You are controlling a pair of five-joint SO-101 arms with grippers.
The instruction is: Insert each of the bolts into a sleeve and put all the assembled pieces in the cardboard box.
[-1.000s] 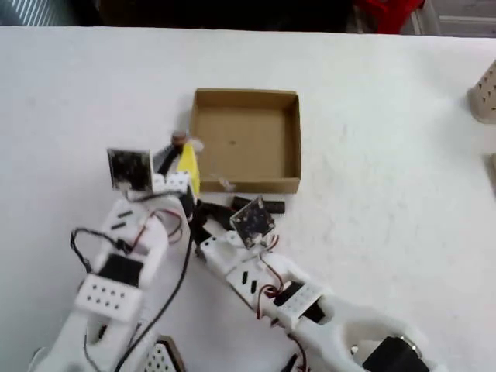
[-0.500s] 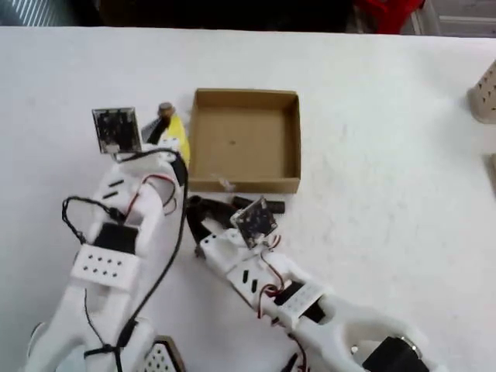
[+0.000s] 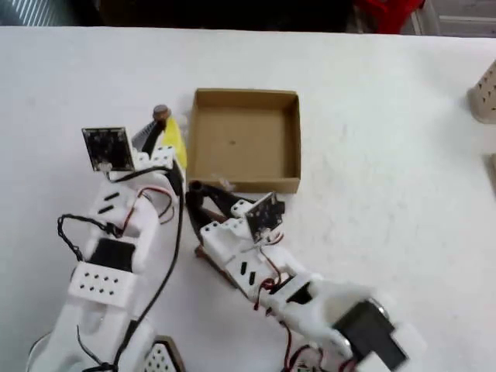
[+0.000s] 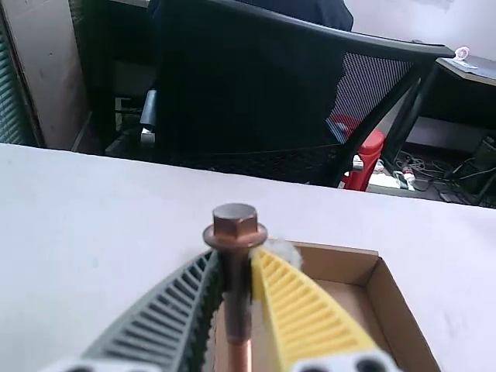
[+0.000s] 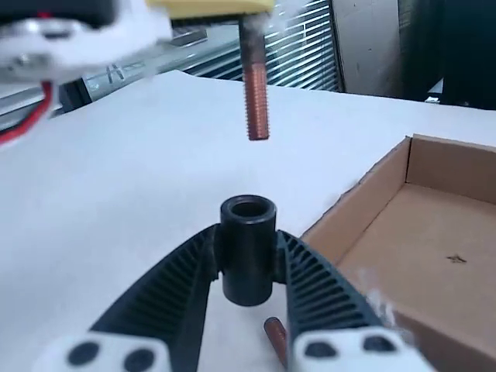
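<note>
**Right wrist view: bolt poised short of the open sleeve**

Clamped in the right gripper [image 5: 248,246] is a black sleeve [image 5: 248,267], its open bore showing, close to the near-left corner of the cardboard box [image 3: 246,94]. The left gripper [image 4: 234,267] pinches 1 bolt [image 4: 235,231] by the shank just under its head, with the threaded end free. The bolt is raised and apart from the sleeve, off to its far left. A 2nd bolt [image 5: 276,339] lies on the surface [image 3: 387,124] near the right gripper.

The step in hand looks like feeding the bolt into the sleeve. To do it well, I would bring the tip over the centre of the bore first. The shank should stay in line with the sleeve's axis (a tilt would catch the rim). Then the bolt can go in slowly while the right gripper holds firm. The likeliest slip is the bolt pivoting between the ridged fingers.

1 s ago the left gripper sat beside the right gripper at the box's near-left corner. It has since drawn away to the far left, alongside the box's left wall. The right arm's wrist has also turned over the last 0.5 s.
</note>
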